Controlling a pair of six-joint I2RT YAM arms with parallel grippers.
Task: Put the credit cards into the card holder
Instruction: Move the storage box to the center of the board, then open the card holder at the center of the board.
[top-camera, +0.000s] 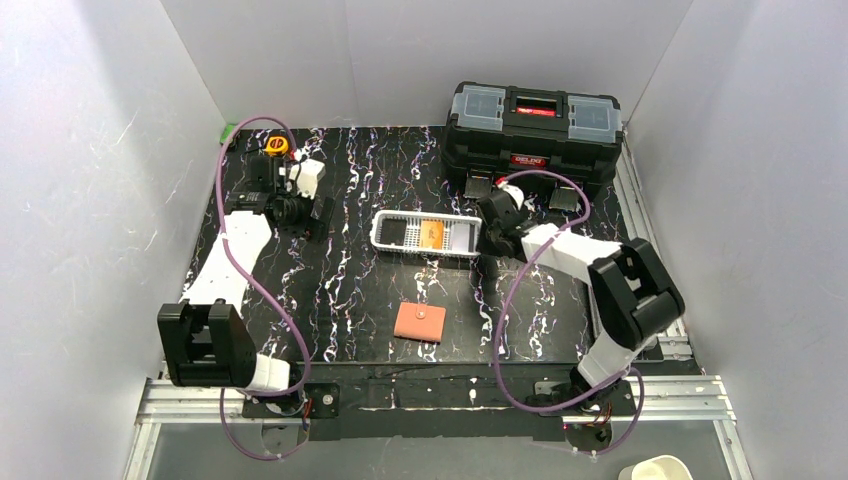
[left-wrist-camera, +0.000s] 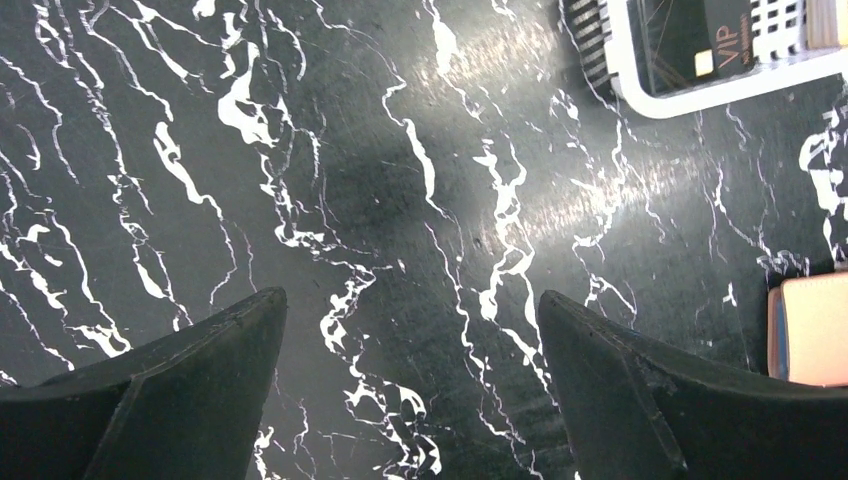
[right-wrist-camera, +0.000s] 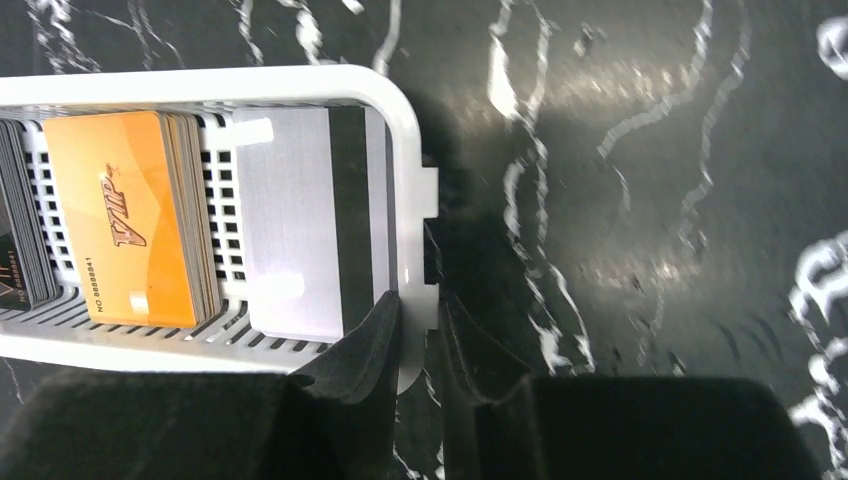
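The credit cards all lie inside the white basket, which stands in the middle of the black marbled worktop. A black card is at its left end, an orange card lies on a small stack in the middle, and a pale silver card is at the right end.

The right claw is pinching the right end wall of the basket, with one finger inside beside the pale silver card and one outside. The outer finger seems to touch the wall, but the view is dark there. The left claw is spread wide above bare worktop, left of the basket, with nothing between its fingers.

The card holder lies closed and flat, nearer to the arm bases than the basket and apart from it. A black toolbox stands at the far right.
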